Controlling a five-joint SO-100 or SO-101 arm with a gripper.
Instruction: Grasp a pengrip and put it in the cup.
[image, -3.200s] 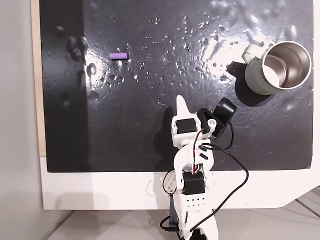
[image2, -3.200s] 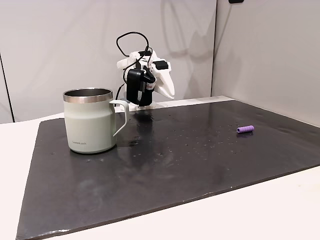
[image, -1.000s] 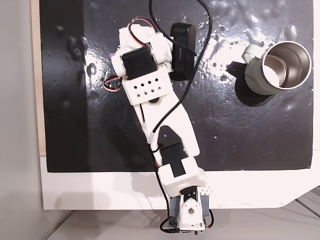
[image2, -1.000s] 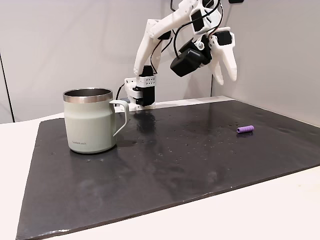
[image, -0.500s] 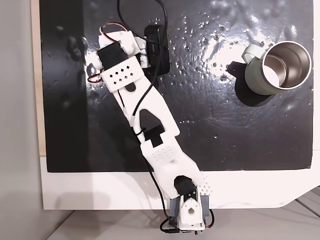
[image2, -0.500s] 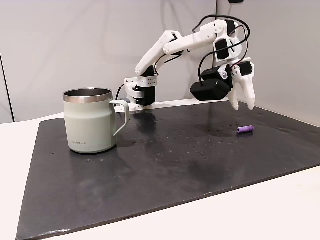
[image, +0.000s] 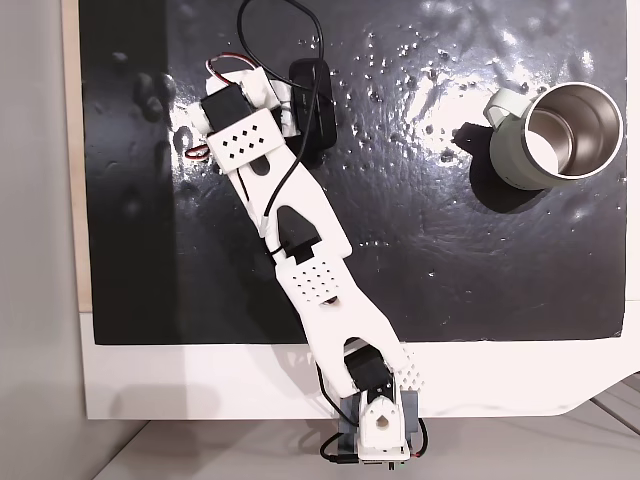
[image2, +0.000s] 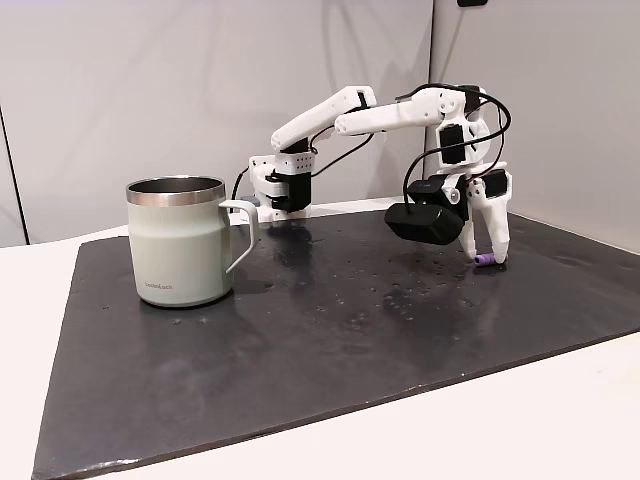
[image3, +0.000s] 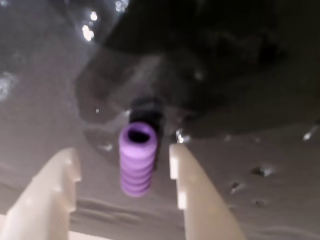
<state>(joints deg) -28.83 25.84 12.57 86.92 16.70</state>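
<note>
A glossy black mat (image2: 300, 340) covered most of the white table (image: 200, 385); its surface was dimpled with small bumps that caught the light, and pale grey walls (image2: 120, 90) closed the room behind it in the side-on fixed view. From above, a strip of light wood (image: 70, 150) ran along the mat's left edge.

The white, 3D-printed arm (image: 300, 250) reached from its base at the table's near edge diagonally up and to the left in the fixed view from above, hiding the gripper and whatever lay beneath it. The side-on fixed view supplied what that one hid: the arm arched over and pointed the gripper (image2: 486, 262) straight down, its fingertips at the mat with a black camera housing (image2: 425, 222) hanging beside it.

The cup (image2: 183, 242), a pale green mug with a shiny steel interior and a curved side handle, stood upright on the mat, well apart from the gripper; from above it sat at the right edge (image: 555, 135).

The pengrip (image3: 137, 159), a small purple ribbed tube with an open end, lay on the mat. The wrist view showed it between the two cream fingers (image3: 192, 185), which stood apart with a gap on either side of it, not clamped. From the side only a purple sliver (image2: 484, 262) showed at the fingertips.
</note>
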